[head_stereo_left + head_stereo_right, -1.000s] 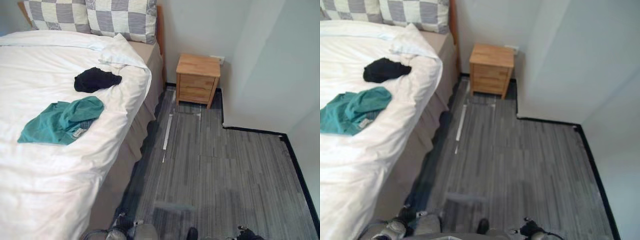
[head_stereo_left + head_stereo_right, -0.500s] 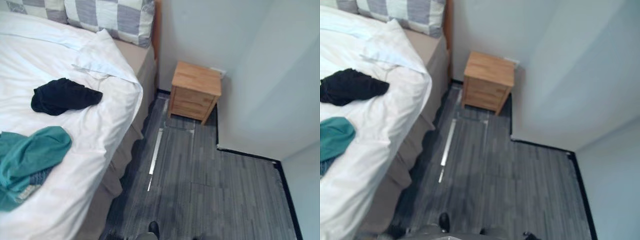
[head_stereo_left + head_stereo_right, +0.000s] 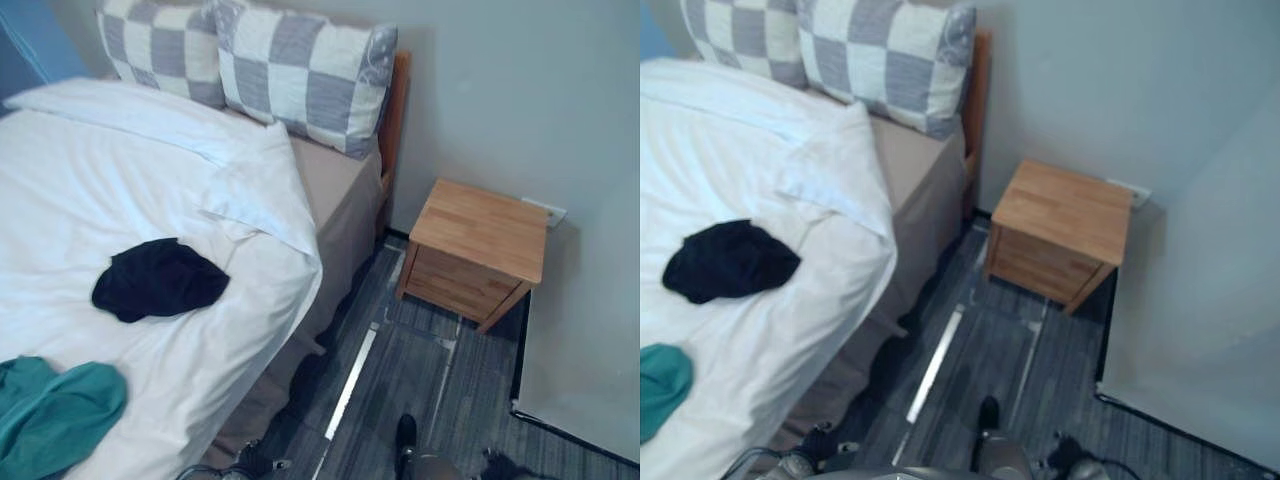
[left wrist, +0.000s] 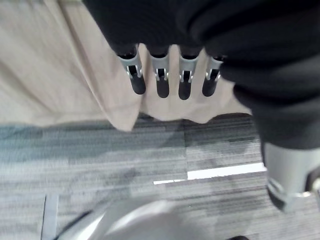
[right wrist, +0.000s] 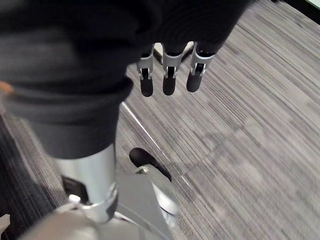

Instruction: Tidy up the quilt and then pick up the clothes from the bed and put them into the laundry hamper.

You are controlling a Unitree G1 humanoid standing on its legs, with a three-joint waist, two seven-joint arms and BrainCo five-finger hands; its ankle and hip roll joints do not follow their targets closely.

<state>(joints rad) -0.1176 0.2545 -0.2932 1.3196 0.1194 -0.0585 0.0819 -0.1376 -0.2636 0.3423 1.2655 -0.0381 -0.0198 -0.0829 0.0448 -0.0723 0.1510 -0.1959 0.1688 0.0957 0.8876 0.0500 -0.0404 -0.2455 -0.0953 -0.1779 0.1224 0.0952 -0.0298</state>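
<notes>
Left hand point(image 4: 170, 80): fingers straight and relaxed, side by side, holding nothing. It hangs beside the beige bed skirt point(image 4: 60, 70), above grey striped carpet point(image 4: 100, 150). The thumb is hard to make out behind the dark cover.

Right hand point(image 5: 167, 75): fingers straight and loose, empty, hanging over the carpet. The thumb is cut off from sight.

Head views, outward from the robot:
- Bed point(image 3: 340, 190) on the robot's left, covered by a white quilt point(image 3: 120, 200). One quilt corner point(image 3: 255, 195) near the pillows is folded back, baring the beige sheet beneath.
- Clothes on the quilt, count two: one black garment point(image 3: 160, 280) bunched in a heap near the bed's edge; one teal garment point(image 3: 50, 420) nearer the robot, cut off by the frame edge so its full shape cannot be read. The two lie near each other but apart.
- Pillows, count two, grey and white check point(image 3: 300, 75), leaning at the head of the bed; the farther one point(image 3: 155, 50) is partly cropped.
- Wooden headboard point(image 3: 398, 110): only a narrow strip is visible past the pillows.
- One wooden nightstand point(image 3: 475, 250) on the floor beside the bed, against the wall, with a pale wall socket point(image 3: 545, 212) just behind it.
</notes>
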